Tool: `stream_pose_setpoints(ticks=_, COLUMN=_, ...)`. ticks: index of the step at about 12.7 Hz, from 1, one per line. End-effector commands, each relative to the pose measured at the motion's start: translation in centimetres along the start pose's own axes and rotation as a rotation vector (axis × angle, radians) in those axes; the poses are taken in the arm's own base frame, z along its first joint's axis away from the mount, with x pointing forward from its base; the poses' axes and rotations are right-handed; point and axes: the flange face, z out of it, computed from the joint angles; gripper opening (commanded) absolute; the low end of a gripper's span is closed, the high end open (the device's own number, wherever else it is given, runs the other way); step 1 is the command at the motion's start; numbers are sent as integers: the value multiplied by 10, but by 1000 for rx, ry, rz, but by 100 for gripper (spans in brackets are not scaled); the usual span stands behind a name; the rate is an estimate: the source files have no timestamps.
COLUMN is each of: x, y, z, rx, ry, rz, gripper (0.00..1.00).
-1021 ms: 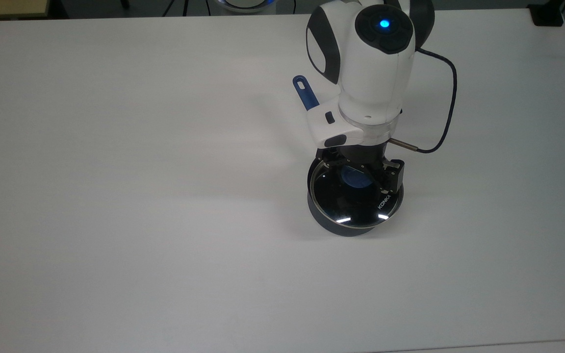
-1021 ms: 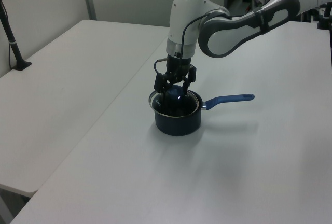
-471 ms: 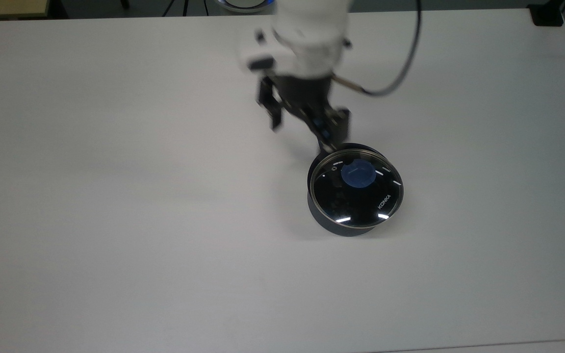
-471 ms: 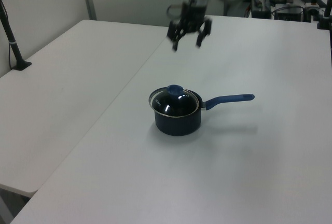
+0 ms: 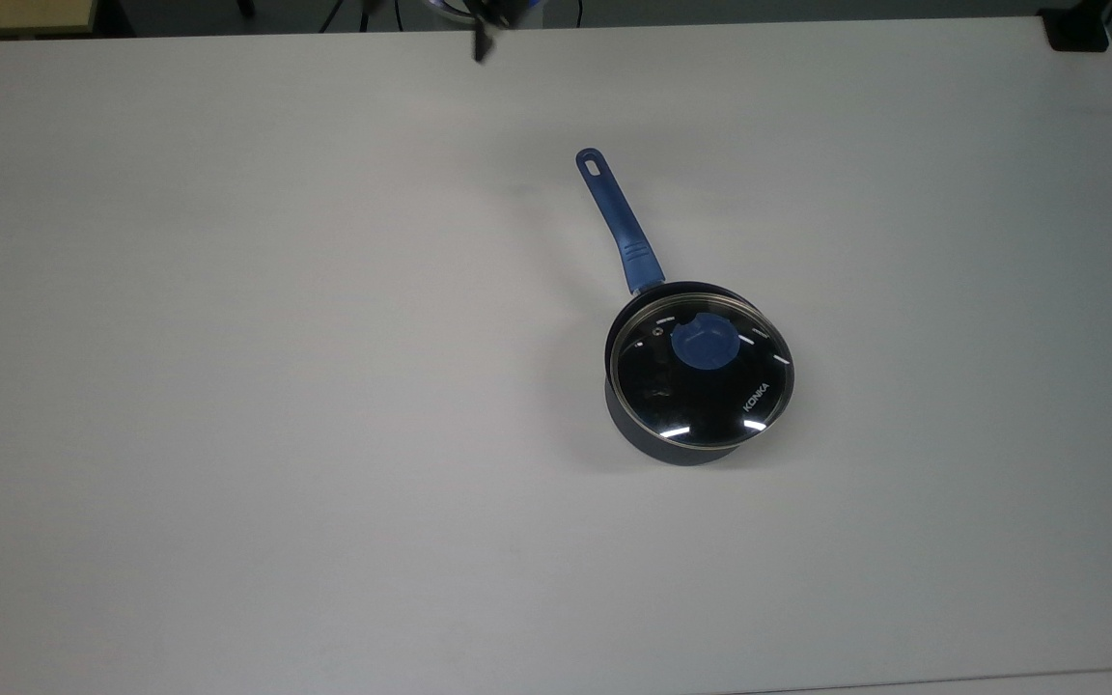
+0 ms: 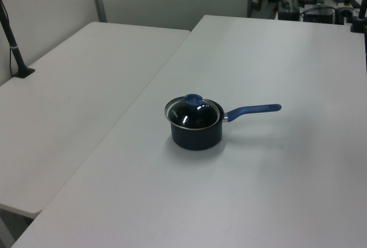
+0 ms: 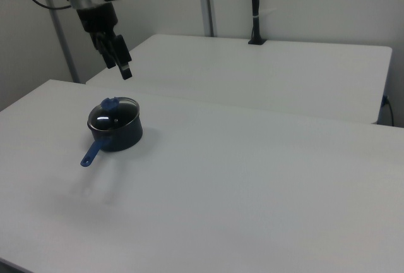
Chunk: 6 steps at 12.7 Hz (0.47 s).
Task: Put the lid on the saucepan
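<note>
I see the lid (image 5: 701, 372) seated on the pan (image 6: 196, 134), mid-table (image 5: 228, 386), handle toward the top view's top. The gripper (image 7: 120, 58) hangs high above, empty; its fingers overlap in the right view, but they are wide open. The top view crops it.

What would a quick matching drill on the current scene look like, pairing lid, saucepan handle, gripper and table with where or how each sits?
Column one:
1. lid
2. saucepan handle
3. gripper
4. table

Column two:
A. raised in the air, clear of the pan, holding nothing
B. white, bearing the saucepan
C. resting on the saucepan's rim, blue knob up
D. pointing toward the top view's upper left

Pairs: 1-C, 2-D, 3-A, 4-B
</note>
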Motion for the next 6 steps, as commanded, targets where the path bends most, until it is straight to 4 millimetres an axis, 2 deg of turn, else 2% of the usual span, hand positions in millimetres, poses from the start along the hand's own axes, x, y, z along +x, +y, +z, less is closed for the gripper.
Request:
stream_pose_setpoints(ticks=1, x=-6, y=41, z=7, rx=25, ry=-31, rz=-249, gripper=100)
stream_pose_setpoints(ticks=3, x=0, y=50, z=7, rx=28, ry=-21, rz=-359, gripper=100)
stream_pose_setpoints(ticks=6, x=3, y=53, z=6, rx=30, ry=-14, rz=-367, gripper=100)
